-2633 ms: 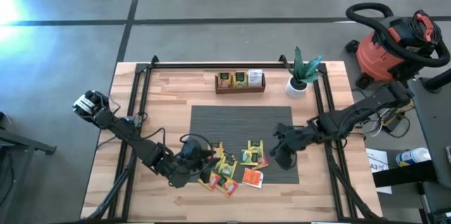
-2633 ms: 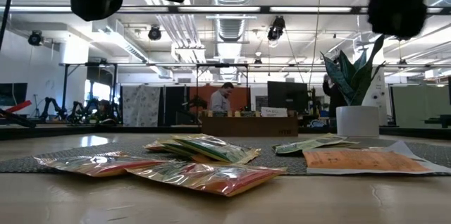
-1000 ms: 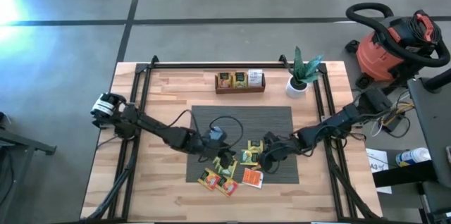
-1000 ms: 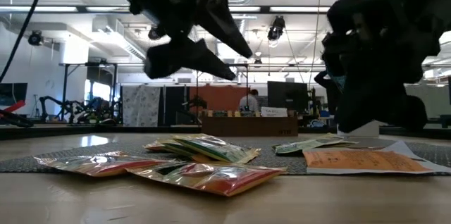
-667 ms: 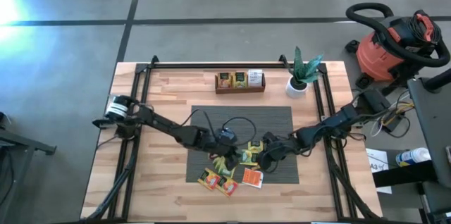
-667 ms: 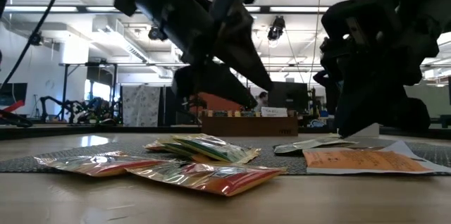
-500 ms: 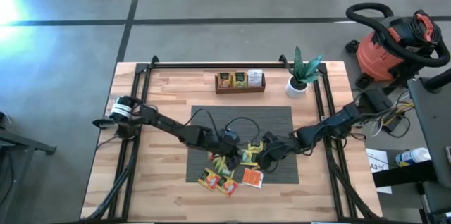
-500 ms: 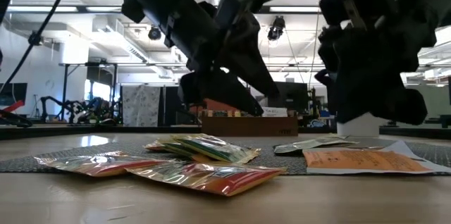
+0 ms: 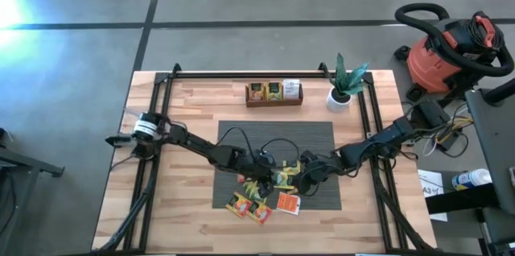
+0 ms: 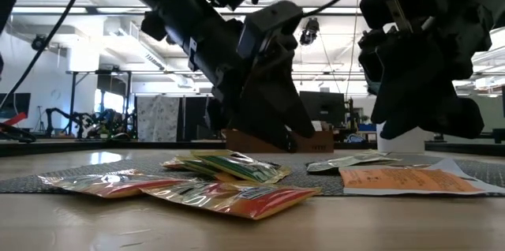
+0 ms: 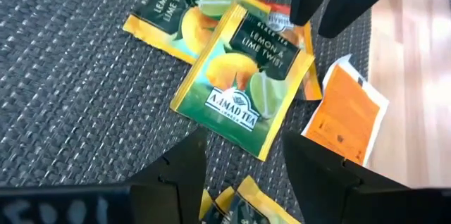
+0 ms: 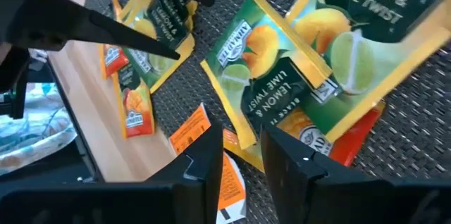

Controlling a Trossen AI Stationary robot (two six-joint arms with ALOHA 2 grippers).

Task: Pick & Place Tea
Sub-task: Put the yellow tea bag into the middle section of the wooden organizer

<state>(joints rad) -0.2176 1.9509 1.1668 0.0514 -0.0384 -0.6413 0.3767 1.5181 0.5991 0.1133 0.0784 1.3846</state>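
Left wrist view settles it: the lemon-and-lime sachet [image 11: 242,86] lies flat on the grey mat [image 11: 70,76] directly ahead of the left gripper [image 11: 243,160], whose fingers stand part-open and empty, the sachet's near corner pointing into the gap between them. The right gripper [image 12: 239,155] hovers just beside the same heap of tea [image 9: 269,187] from the other side, fingers part-open, holding nothing. The left looks better lined up on that sachet.
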